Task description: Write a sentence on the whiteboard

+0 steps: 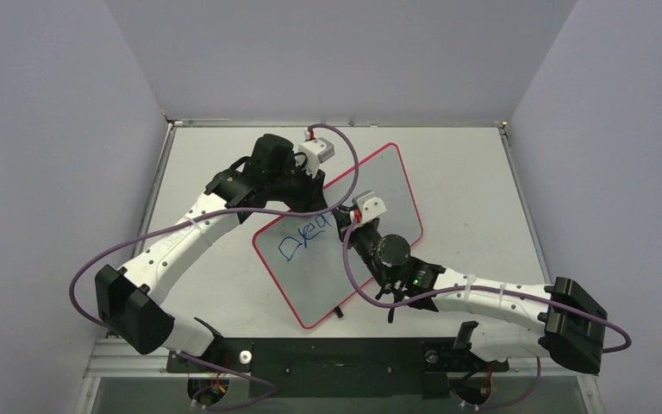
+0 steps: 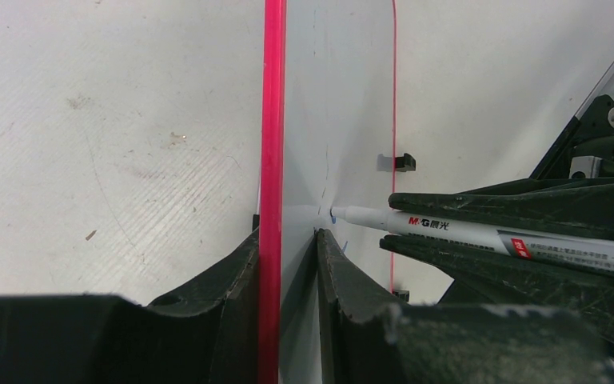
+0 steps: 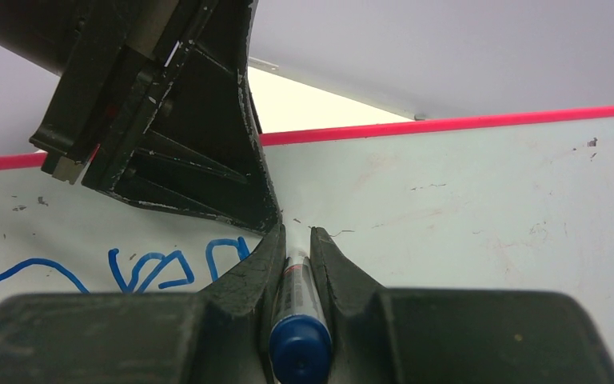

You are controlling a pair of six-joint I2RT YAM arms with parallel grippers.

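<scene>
Whiteboard (image 1: 319, 289) is held skewed over the table. Everything below is placed relative to it.

- Left gripper (image 2: 288, 240): jaws pinching the board's red rim, one finger on each face, at the far-left edge just above the writing. That edge is lifted off the table.
- Right gripper (image 3: 296, 232): jaws pressed onto the marker (image 2: 448, 228) barrel, blue tail cap toward the wrist. The tip touches the board face just right of the last letter.
- Sentence (image 3: 120, 272): blue, only a start. It reads roughly "Drea", running along the board's far-left side.

Handling, my read: the board is thin, light and fairly stiff, with a slick face. It will likely skate or flex under pen pressure, so a rim pinch near the writing is the right hold. Keep off the face and off the black clip (image 2: 396, 162) on the opposite rim. The marker barrel is smooth plastic and could twist in the jaws, so use light tip pressure.

Legible text: "M&G 晨光" on the barrel. The red label patch behind it is too small to read.
</scene>
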